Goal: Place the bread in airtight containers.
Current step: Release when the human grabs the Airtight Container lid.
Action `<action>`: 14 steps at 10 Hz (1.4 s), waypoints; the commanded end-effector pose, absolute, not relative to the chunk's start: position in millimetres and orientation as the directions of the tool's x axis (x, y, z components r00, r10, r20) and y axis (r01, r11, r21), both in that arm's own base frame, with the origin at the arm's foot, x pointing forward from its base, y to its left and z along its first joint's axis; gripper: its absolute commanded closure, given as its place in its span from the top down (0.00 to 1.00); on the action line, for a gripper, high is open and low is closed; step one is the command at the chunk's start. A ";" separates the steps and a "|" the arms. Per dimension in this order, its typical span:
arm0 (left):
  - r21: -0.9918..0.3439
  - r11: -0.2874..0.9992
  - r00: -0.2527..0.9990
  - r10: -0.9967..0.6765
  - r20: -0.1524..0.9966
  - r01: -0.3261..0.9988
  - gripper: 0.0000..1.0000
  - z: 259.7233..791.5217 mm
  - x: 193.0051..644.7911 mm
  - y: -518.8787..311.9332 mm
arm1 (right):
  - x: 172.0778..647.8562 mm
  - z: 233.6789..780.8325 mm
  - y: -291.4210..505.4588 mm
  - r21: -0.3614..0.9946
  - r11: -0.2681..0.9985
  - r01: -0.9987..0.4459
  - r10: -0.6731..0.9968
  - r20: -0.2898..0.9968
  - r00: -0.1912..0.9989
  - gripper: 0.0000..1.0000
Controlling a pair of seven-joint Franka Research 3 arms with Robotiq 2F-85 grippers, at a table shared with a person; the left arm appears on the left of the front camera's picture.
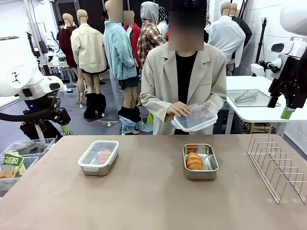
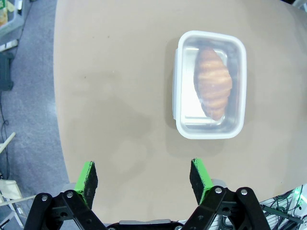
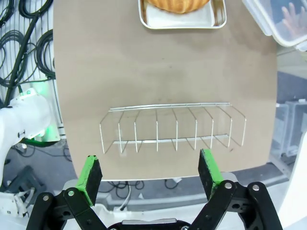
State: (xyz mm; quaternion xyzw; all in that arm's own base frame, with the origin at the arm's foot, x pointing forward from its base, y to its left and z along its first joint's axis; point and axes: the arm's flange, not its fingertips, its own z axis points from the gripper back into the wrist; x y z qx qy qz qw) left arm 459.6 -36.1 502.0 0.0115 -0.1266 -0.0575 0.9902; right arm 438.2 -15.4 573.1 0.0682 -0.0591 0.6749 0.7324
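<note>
Croissants, ridged and golden-brown, lie in two rounded steel containers on the brown table (image 1: 144, 201): one (image 1: 103, 156) under a clear white-rimmed lid in the lidded container (image 1: 98, 157), the other (image 1: 194, 161) in the lidless container (image 1: 200, 161) well right of it. Behind that one, the person's hands (image 1: 178, 109) hold a clear lid (image 1: 194, 118). A wire rack (image 1: 278, 167) stands farther right. Left gripper (image 2: 144, 179) and right gripper (image 3: 150, 171) hover with fingers spread, empty.

A brown table (image 1: 144, 191) carries three things. An open steel container (image 1: 200, 161) sits near its middle. A lidded container (image 1: 99, 157) lies well left of it; a wire rack (image 1: 278, 165) stands right.
</note>
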 end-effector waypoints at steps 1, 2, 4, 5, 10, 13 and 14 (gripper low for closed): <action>0.043 0.994 0.962 -0.108 0.251 0.100 1.00 502.7 459.8 -34.8 | 435.8 569.0 -13.8 0.011 0.085 -0.996 0.977 0.195 0.086 1.00; 0.043 0.994 0.962 -0.108 0.251 0.100 1.00 502.7 459.8 -34.8 | 435.8 569.0 -13.8 0.011 0.085 -0.996 0.977 0.195 0.086 1.00; 0.043 0.994 0.962 -0.108 0.251 0.100 1.00 502.7 459.8 -34.8 | 435.8 569.0 -13.8 0.011 0.085 -0.996 0.977 0.195 0.086 1.00; 0.043 0.994 0.962 -0.108 0.251 0.100 1.00 502.7 459.8 -34.8 | 435.8 569.0 -13.8 0.011 0.085 -0.996 0.977 0.195 0.086 1.00; 0.043 0.994 0.962 -0.108 0.251 0.100 1.00 502.7 459.8 -34.8 | 435.8 569.0 -13.8 0.011 0.085 -0.996 0.977 0.195 0.086 1.00; 0.043 0.994 0.962 -0.108 0.251 0.100 1.00 502.7 459.8 -34.8 | 435.8 569.0 -13.8 0.011 0.085 -0.996 0.977 0.195 0.086 1.00; 0.043 0.994 0.962 -0.108 0.251 0.100 1.00 502.7 459.8 -34.8 | 435.8 569.0 -13.8 0.011 0.085 -0.996 0.977 0.195 0.086 1.00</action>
